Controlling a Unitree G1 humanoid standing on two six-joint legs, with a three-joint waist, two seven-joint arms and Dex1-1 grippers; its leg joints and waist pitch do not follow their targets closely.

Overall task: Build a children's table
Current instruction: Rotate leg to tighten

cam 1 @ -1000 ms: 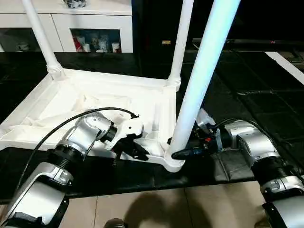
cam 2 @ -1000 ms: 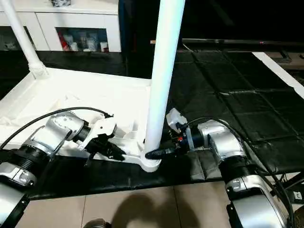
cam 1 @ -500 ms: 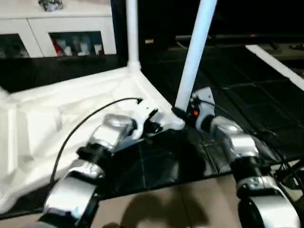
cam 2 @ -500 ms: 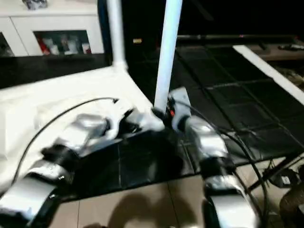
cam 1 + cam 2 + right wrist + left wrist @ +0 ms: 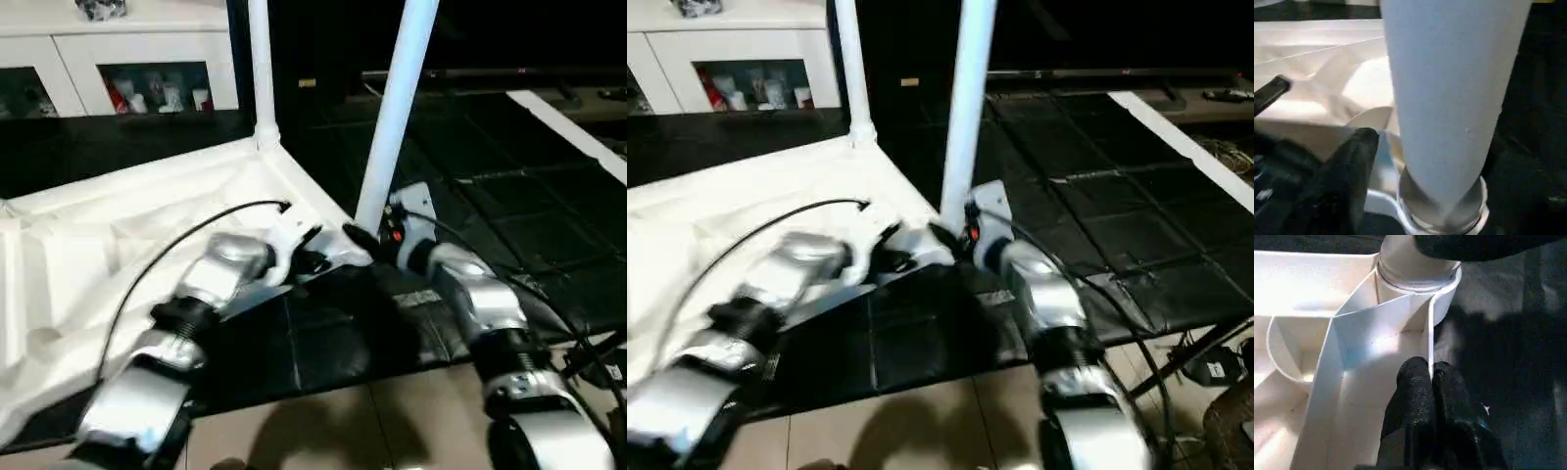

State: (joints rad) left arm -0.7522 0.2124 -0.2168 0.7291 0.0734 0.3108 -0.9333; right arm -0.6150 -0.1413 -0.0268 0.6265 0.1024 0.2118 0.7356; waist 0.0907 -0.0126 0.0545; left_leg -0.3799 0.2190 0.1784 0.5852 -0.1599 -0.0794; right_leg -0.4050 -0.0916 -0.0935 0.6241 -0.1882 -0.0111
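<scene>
White cabinet (image 5: 127,59) at rear, glass door showing small bottles and jars (image 5: 147,93) inside; a dark object (image 5: 101,9) on its top. Black quilted mat (image 5: 509,206) over a raised table top, a white strip (image 5: 568,132) along its far side. Beige tiled floor (image 5: 323,431) in foreground, cables (image 5: 1205,367) at its near corner.

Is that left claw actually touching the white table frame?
Touching. The left wrist view shows the left gripper pinched shut on the thin rim wall of the children's table, one black finger on each side.
</scene>
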